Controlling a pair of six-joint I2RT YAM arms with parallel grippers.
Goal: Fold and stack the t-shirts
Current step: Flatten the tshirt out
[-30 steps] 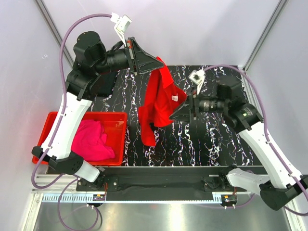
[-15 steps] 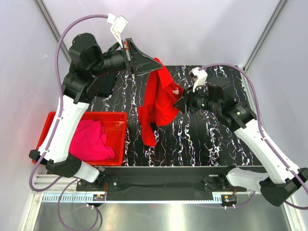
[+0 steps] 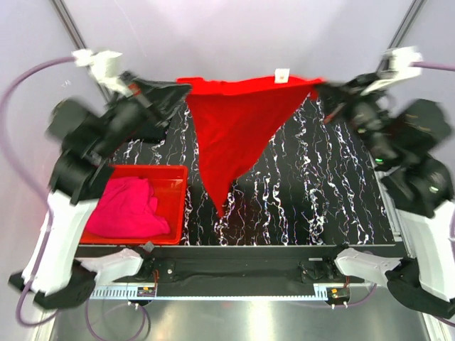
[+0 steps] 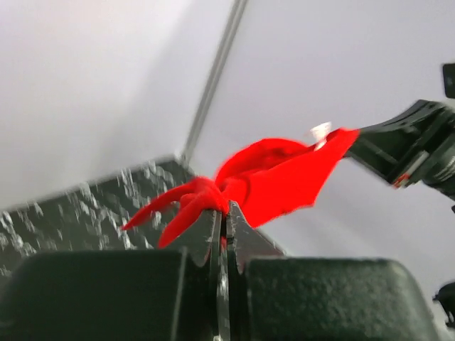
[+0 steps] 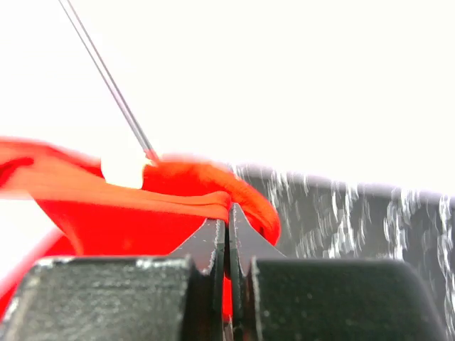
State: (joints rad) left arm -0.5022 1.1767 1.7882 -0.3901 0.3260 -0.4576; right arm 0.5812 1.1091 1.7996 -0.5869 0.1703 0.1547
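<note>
Both arms reach high toward the desk's far edge, spread wide apart; the left gripper (image 3: 183, 90) is clamped tight on one end of the red t-shirt (image 3: 238, 128); the right gripper (image 3: 320, 87) is closed just as tightly on the other end; the soft cloth stretches taut along its top edge and tapers to a point over the black marbled desk (image 3: 313, 199); a crumpled magenta t-shirt (image 3: 131, 206) lies in the rigid red bin (image 3: 180, 202) at the near-left corner.

Enclosure from above: a table (image 3: 327, 206) with a black top veined in white (marble pattern) stands between pale, evenly lit walls (image 3: 234, 35). Slim metal posts (image 3: 67, 21) mark the far corners, and a ruled metal rail (image 3: 234, 292) the near edge.
</note>
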